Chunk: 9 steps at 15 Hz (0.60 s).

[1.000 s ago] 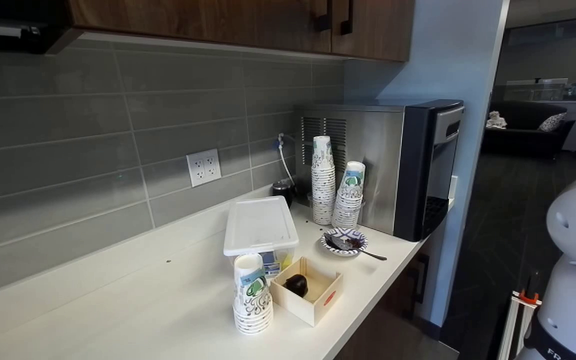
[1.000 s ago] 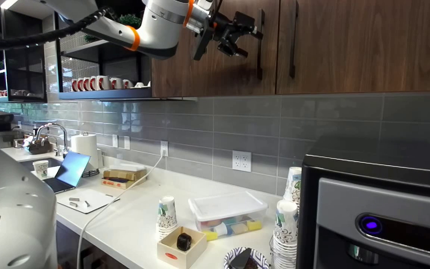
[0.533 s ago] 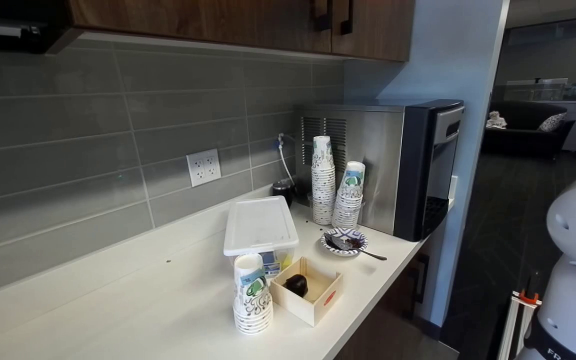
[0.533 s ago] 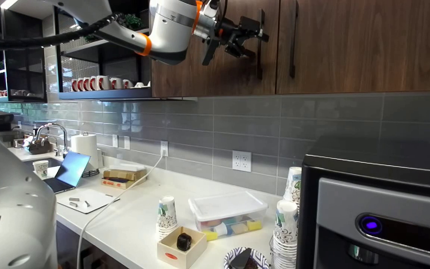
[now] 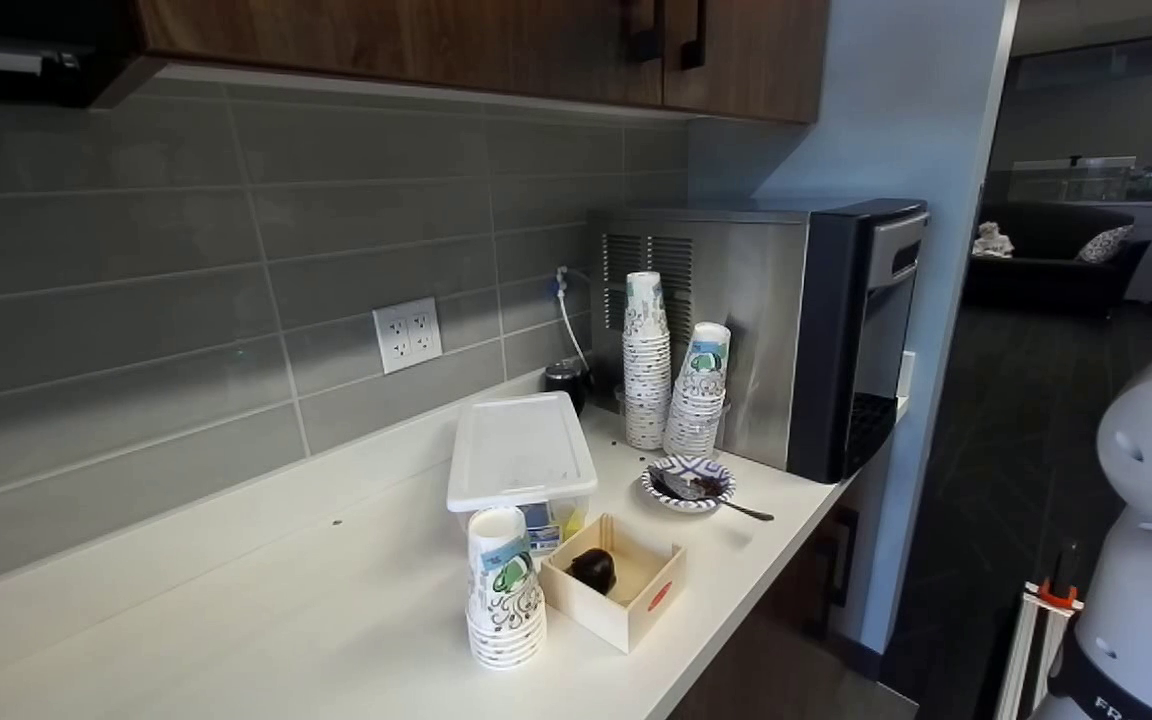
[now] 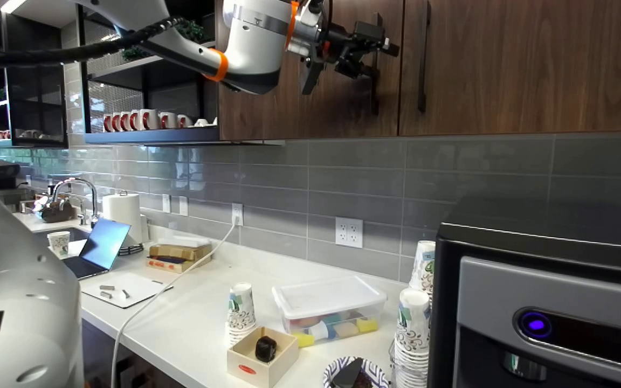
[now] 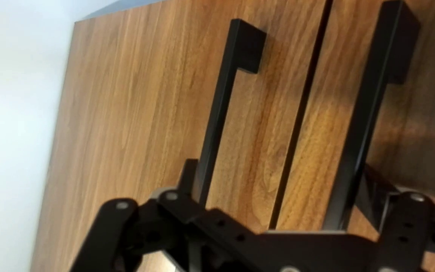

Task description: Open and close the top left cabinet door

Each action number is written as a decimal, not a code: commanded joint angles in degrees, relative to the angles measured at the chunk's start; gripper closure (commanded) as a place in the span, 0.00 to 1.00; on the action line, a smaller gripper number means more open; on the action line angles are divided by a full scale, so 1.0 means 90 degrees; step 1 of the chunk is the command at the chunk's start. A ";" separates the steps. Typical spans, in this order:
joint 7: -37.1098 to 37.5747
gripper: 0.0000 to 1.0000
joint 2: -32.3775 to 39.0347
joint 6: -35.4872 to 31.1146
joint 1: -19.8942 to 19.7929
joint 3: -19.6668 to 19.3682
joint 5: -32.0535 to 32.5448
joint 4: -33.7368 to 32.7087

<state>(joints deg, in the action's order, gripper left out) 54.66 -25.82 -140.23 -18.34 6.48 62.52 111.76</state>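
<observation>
Now at shut door (image 6: 337, 108), above back edge of bench (image 6: 192, 318), with pincer (image 6: 381, 60) spread wide, seemingly astride handle (image 7: 363, 121); cannot tell contact. Best to centre on it, keep off neighbour handle (image 7: 221, 105), grip squarely, then pull gently in arc out over front edge, never yanking straight.

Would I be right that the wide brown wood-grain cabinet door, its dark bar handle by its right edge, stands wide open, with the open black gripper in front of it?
Not quite: the wide brown wood-grain cabinet door is closed, flush with the neighbouring brown door, as both exterior views show. The open black gripper is in front of it.
</observation>
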 commanded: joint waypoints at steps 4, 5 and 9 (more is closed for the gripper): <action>0.0772 0.00 -0.0127 0.0414 0.0366 -0.0251 0.0372 0.0043; 0.0819 0.00 -0.0166 0.0463 0.0409 -0.0271 0.0346 0.0089; 0.0661 0.00 -0.0528 0.1300 0.0733 -0.0322 -0.0122 0.0318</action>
<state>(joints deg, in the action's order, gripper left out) 60.82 -26.50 -134.60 -14.26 4.79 63.63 111.79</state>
